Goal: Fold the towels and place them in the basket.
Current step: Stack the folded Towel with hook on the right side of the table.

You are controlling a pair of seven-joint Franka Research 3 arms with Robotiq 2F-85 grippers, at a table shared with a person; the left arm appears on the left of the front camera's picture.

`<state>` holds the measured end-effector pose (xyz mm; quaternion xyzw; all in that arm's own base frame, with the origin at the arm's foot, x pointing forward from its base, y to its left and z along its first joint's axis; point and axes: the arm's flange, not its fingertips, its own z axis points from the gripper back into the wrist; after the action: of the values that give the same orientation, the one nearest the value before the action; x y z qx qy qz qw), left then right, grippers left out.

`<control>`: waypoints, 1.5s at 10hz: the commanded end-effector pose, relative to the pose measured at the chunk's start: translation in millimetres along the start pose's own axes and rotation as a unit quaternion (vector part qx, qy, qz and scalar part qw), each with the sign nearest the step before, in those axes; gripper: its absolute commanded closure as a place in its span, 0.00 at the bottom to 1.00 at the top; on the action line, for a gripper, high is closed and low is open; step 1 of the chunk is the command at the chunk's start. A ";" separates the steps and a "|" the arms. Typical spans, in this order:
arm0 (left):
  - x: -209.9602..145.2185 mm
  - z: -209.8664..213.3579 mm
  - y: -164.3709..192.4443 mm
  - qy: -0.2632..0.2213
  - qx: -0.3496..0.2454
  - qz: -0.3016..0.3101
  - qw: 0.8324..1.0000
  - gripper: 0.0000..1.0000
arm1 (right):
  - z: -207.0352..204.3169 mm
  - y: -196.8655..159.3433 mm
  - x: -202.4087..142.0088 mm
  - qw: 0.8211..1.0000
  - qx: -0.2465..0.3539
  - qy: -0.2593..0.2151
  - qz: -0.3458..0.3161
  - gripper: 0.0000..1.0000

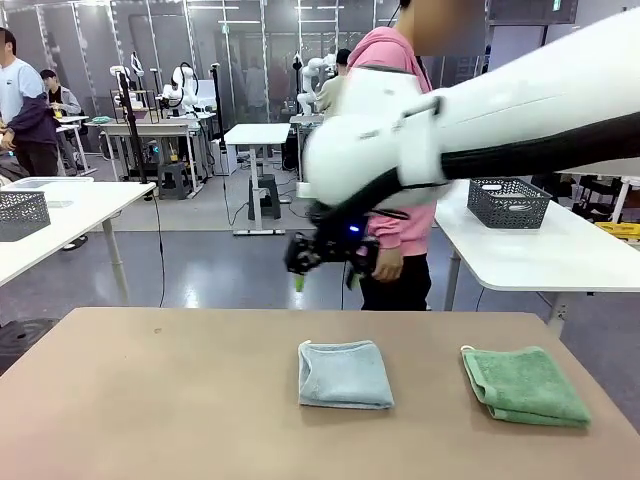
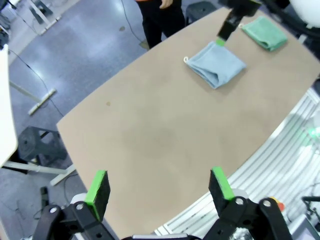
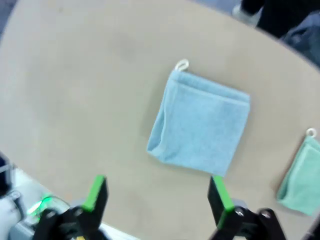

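Right gripper (image 3: pixel 156 197) hangs above the table (image 1: pixel 180 400), jaws spread wide and holding nothing, with the pale blue towel (image 3: pixel 202 122) lying folded at the centre of its wrist view. The green towel (image 1: pixel 524 385) (also folded) sits at the lower right of the front view, apart from the blue one. Left gripper (image 2: pixel 159 187) is wide open too, empty, over the table's near edge.

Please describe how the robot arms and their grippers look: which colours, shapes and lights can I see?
The right arm is bulky, rounded and white, with a black band under its forearm and a small blue light near the wrist. Its right gripper is black with green pads. The left gripper looks the same: two black fingers with bright green pads and round silver pivots at the base.
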<state>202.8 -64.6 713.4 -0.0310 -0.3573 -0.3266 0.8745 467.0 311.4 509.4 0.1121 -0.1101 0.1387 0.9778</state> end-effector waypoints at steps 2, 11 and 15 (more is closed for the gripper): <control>-0.5 -0.3 0.6 0.001 -0.001 -0.004 1.000 0.00 | -21.0 -82.4 -43.7 0.993 0.108 -0.012 -0.055 0.00; -0.5 -0.3 0.6 0.001 -0.001 -0.004 1.000 0.00 | -152.0 -222.4 -47.5 0.960 0.260 -0.010 -0.103 0.00; -0.5 -0.3 0.6 0.001 -0.001 -0.004 1.000 0.00 | -182.5 -225.3 -38.0 0.953 0.274 0.008 -0.128 0.00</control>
<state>202.8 -64.7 713.5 -0.0312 -0.3574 -0.3269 0.8743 525.4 132.0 288.4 0.3728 -0.0450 0.0417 0.9259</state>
